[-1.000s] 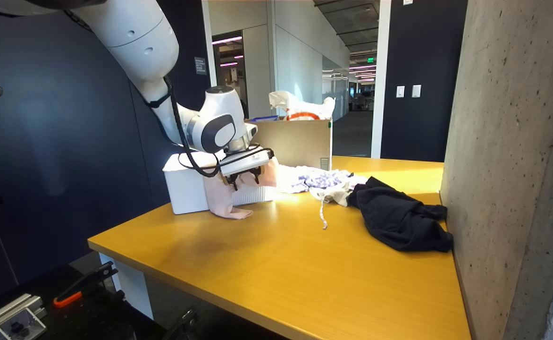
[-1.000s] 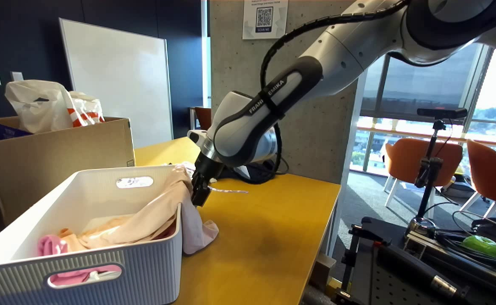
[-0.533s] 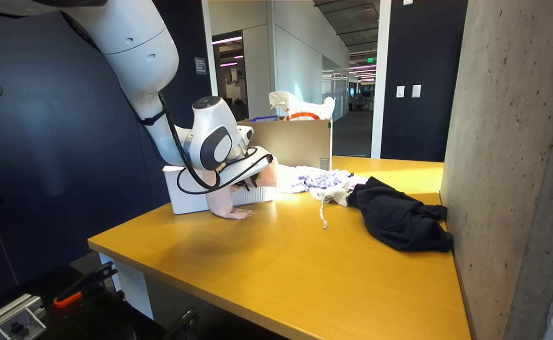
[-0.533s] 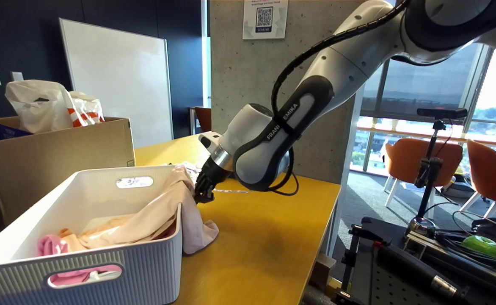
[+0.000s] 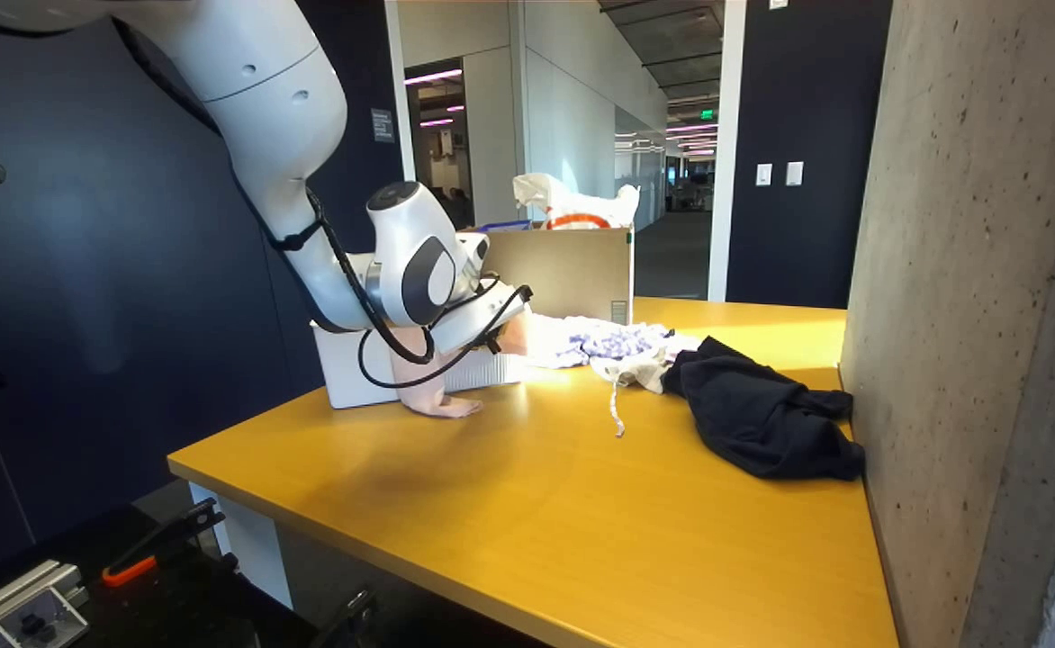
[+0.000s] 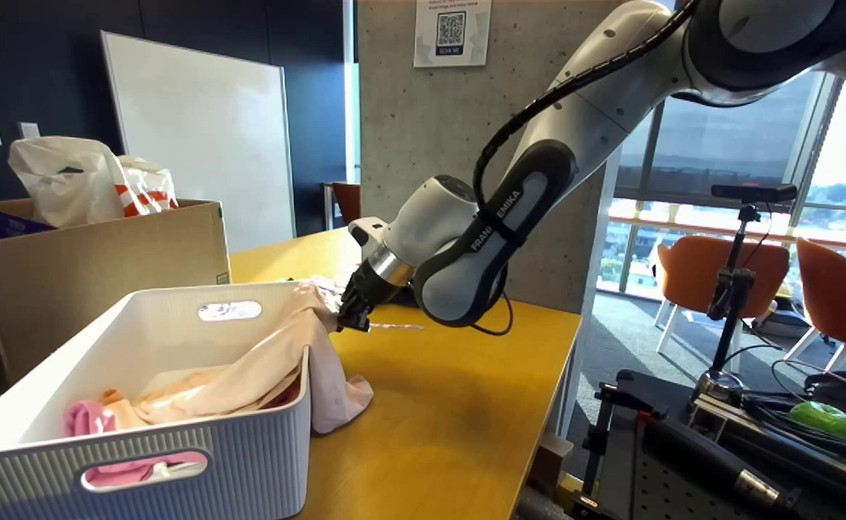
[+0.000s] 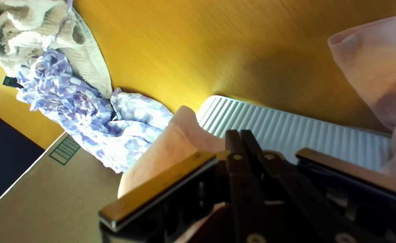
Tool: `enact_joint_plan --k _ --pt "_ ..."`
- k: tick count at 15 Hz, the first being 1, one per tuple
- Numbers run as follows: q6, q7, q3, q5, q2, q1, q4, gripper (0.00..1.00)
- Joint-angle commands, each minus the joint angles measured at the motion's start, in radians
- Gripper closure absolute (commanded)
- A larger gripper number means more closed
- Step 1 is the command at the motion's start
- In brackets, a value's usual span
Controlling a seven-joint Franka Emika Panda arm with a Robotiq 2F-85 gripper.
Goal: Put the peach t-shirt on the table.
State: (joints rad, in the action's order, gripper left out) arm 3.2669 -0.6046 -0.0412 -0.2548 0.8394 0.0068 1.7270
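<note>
In an exterior view the claw (image 5: 493,342) shows only in part, before the white box (image 5: 347,364). Picture-left of the claw, the peach t-shirt (image 5: 427,400) hangs down the box's face to the bench (image 5: 581,513). Picture-right lie a purple-and-white cloth (image 5: 616,340) and, farther off, a black garment (image 5: 761,414). Behind the claw stands a cardboard box (image 5: 563,270).

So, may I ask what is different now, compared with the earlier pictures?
In an exterior view, the hand has tilted and shifted up and to the right. Its fingers, spread apart one second ago, are now together; whether they pinch the peach t-shirt, I cannot tell. It still hangs over the rim of the white box; the black garment has not moved.
</note>
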Motion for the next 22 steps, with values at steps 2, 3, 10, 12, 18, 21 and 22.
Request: enact_joint_plan --k 2,3,10,12,18,21,22 --pt "0.084 0.159 0.155 -0.010 -0.183 0.128 0.240 0.99" --pt "0.110 0.142 0.226 0.063 -0.217 0.200 0.286 0.99" --pt "-0.008 0.129 0.745 0.299 -0.408 0.688 0.444 0.99" --pt "-0.131 0.136 0.779 0.284 -0.427 0.691 0.408 0.99" --pt "-0.307 0.211 0.882 0.272 -0.482 0.675 0.418 0.99" --pt "-0.371 0.223 0.914 0.274 -0.497 0.676 0.439 0.99" --pt "-0.397 0.228 0.918 0.277 -0.494 0.672 0.439 0.99"
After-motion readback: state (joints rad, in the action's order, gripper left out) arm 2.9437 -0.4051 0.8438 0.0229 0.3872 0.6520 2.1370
